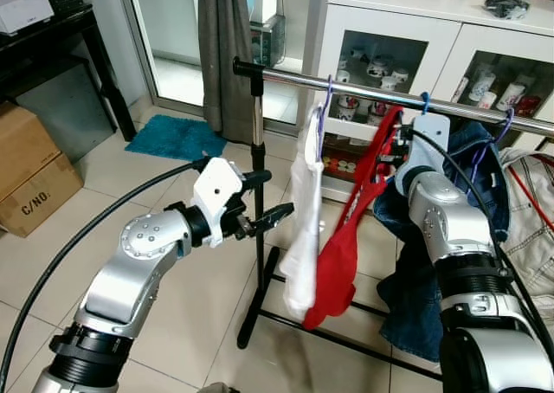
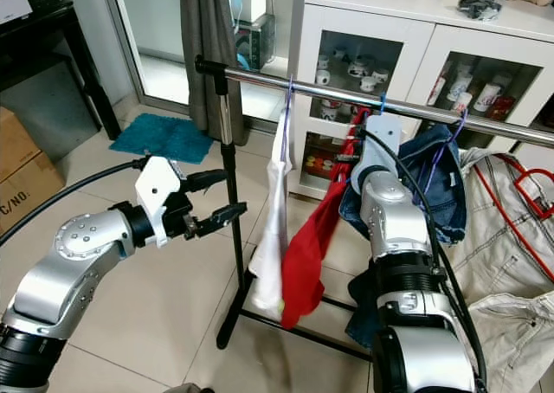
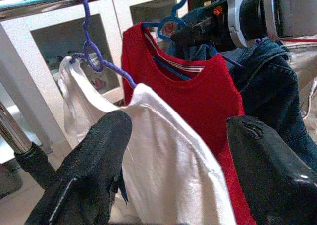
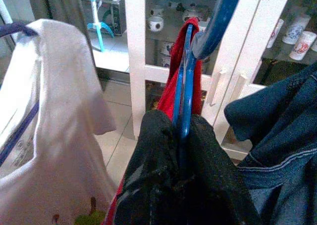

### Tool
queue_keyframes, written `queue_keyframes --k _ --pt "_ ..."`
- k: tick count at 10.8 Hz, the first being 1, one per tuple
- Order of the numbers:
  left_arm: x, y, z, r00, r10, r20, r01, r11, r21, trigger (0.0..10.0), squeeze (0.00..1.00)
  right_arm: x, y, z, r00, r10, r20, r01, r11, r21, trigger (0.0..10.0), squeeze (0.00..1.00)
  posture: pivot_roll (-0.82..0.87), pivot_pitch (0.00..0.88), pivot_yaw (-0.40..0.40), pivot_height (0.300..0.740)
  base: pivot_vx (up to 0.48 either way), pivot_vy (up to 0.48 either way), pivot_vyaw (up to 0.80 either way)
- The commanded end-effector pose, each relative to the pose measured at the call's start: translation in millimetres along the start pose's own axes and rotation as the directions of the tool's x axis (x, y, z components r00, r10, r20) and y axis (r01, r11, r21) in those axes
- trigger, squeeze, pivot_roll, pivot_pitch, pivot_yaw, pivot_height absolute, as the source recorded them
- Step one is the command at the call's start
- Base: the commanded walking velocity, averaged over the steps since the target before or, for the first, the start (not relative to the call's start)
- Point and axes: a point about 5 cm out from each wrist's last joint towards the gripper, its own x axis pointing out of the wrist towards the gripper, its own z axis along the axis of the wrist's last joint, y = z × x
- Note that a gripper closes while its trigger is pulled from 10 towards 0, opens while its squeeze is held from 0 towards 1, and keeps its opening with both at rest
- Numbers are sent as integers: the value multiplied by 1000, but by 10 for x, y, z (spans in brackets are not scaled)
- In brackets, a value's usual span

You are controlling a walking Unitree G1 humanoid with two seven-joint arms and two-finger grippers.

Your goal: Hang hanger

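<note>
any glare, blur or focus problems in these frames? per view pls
Left eye view: sharp, with glare streaks along the chrome rail. Right eye view: same scene, equally sharp. Left wrist view: left gripper fingers loom soft and out of focus, white shirt slightly washed out. Right wrist view: right gripper, shut on the blue hanger, is a dark, detail-poor mass; the background is soft.

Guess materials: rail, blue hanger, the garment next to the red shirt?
Rail: likely polished metal; bright, mirror-like highlights. Blue hanger, pinched by the right gripper: probably plastic; smooth, glossy, thin moulded edge. Dark blue garment: looks like denim; heavy folds, pale stitching along seams. Red shirt: soft matte knit, probably cotton.
</note>
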Motion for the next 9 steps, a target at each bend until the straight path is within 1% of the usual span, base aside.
queue_keyframes --k 1,5,6,7,9 --pt "21 14 26 1000 -10 -2 10 1000 29 10000 0 -10 -16 72 999 -1 37 1 1000 -12 10000 0 -42 0 0 740 0 0 0" --pt "45 2 21 1000 -10 2 10 999 34 10000 0 8 -30 115 999 -18 31 19 1000 -22 10000 0 -47 0 -3 740 0 0 0" --pt "49 1 21 1000 -9 2 9 999 35 10000 0 8 -18 124 999 1 37 -1 1000 -8 10000 0 -47 0 -5 740 0 0 0" --pt "55 7 22 1000 -3 4 2 999 36 10000 0 7 -16 139 999 6 38 -6 1000 -3 10000 1000 -44 0 -13 740 0 0 0" --pt "44 13 17 1000 13 4 -13 999 37 10000 0 19 -15 176 999 10 42 -9 1000 -11 10000 1000 -39 0 -23 740 0 0 0"
